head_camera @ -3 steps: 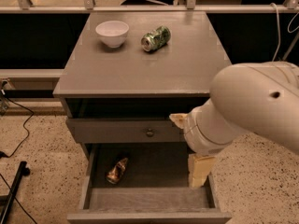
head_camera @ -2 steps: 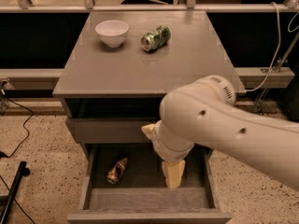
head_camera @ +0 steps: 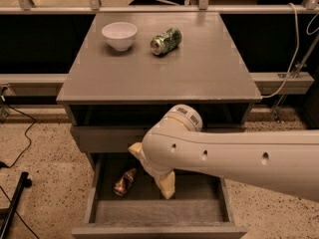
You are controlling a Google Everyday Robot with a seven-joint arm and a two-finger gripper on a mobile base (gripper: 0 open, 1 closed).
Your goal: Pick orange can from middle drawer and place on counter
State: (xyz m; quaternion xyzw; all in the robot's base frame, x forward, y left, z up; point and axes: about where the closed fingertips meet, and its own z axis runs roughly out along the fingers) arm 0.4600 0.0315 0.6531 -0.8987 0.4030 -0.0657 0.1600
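Note:
The orange can (head_camera: pixel 124 181) lies on its side at the left of the open drawer (head_camera: pixel 159 212), which is pulled out at the bottom of the cabinet. My gripper (head_camera: pixel 150 172) hangs over the drawer's middle, just right of the can and not touching it. Its two cream fingers (head_camera: pixel 167 185) stand apart with nothing between them. The white arm reaches in from the right and hides part of the drawer floor. The counter (head_camera: pixel 199 73) is the flat grey-brown cabinet top above.
A white bowl (head_camera: pixel 119 35) and a green can (head_camera: pixel 166 40) lying on its side sit at the back of the counter. A closed drawer front (head_camera: pixel 99 138) is above the open drawer. Black cables (head_camera: pixel 20 133) and a stand lie on the speckled floor at left.
My arm has swung left across the cabinet front. The gripper went from the drawer's right side to its middle, closer to the orange can. The can has not moved.

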